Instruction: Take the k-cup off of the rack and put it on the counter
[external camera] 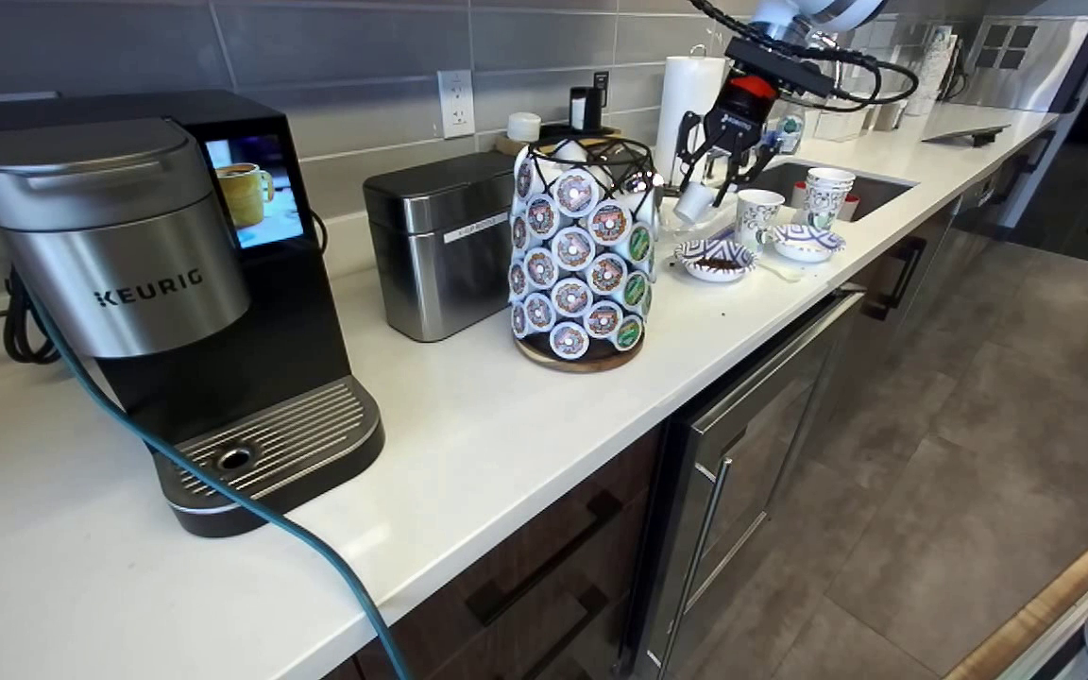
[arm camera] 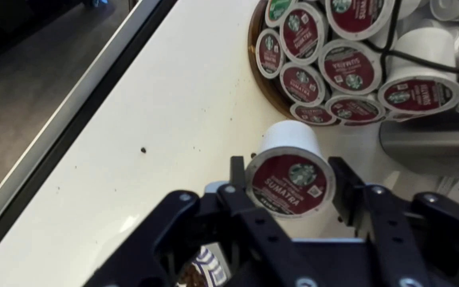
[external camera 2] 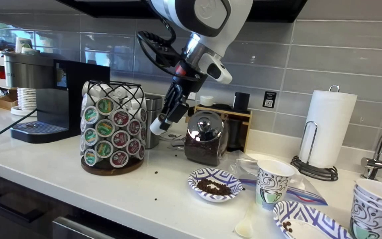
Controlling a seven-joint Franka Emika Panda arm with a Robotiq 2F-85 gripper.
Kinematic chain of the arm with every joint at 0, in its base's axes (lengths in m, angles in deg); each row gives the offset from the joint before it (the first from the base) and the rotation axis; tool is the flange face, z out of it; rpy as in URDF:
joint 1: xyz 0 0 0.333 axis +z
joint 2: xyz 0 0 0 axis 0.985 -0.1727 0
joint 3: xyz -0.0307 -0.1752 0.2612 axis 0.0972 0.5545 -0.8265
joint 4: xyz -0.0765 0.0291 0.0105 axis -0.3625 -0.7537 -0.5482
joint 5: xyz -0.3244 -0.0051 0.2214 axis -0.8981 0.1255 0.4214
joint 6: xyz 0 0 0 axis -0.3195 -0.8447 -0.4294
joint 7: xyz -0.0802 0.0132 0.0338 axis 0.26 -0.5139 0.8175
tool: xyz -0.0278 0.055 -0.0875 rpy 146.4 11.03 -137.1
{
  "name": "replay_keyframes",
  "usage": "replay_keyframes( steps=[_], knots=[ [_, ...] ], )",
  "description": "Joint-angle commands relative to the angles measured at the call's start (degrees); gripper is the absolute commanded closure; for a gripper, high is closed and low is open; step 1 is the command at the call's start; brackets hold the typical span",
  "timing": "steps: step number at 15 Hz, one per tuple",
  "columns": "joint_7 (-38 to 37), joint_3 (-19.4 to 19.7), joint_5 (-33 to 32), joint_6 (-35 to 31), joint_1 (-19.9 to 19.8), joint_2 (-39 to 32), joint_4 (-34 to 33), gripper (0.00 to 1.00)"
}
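Observation:
My gripper [arm camera: 289, 171] is closed on a white k-cup [arm camera: 291, 187] with a dark red Sumatra lid, its fingers at the rim's two sides. The k-cup also shows white at the fingertips in both exterior views [external camera: 695, 202] [external camera 2: 157, 126]. It is tilted and held in the air above the white counter [external camera 2: 128, 192], apart from the rack. The rack [external camera 2: 111, 171], dark wire on a round wooden base and full of pods, stands beside it. The rack is at the top right of the wrist view [arm camera: 264, 87]. The counter's front edge runs along the left there.
A Keurig machine [external camera: 166, 274] and a steel box [external camera: 450, 255] stand near the rack. A glass jar [external camera 2: 206, 139] is behind the gripper. A patterned bowl with beans [external camera 2: 197, 192], a paper cup [external camera 2: 272, 186], a spoon [external camera 2: 244, 227] and a paper towel roll [external camera 2: 330, 129] stand farther along.

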Motion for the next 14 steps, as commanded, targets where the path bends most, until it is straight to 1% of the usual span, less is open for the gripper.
replay_keyframes(
  steps=[1, 2, 3, 4, 11, 12, 14],
  knots=[
    [2.5, -1.6, -3.4, -9.7, 1.0, 3.5, 6.0, 0.71],
    [2.5, -2.0, -3.9, -11.1, 1.2, 3.7, 6.7, 0.71],
    [1.2, -2.2, -2.6, -7.6, 0.2, 1.5, 2.8, 0.71],
    [1.3, -2.5, -2.7, -8.2, 0.3, 1.6, 3.2, 0.46],
    [1.3, -2.5, -2.6, -8.2, -0.1, 1.6, 3.0, 0.46],
    [1.3, -2.6, -3.1, -8.3, 0.2, 1.5, 3.1, 0.71],
    [0.8, -2.6, -5.3, -9.9, 1.1, 2.0, 4.4, 0.71]
  ],
)
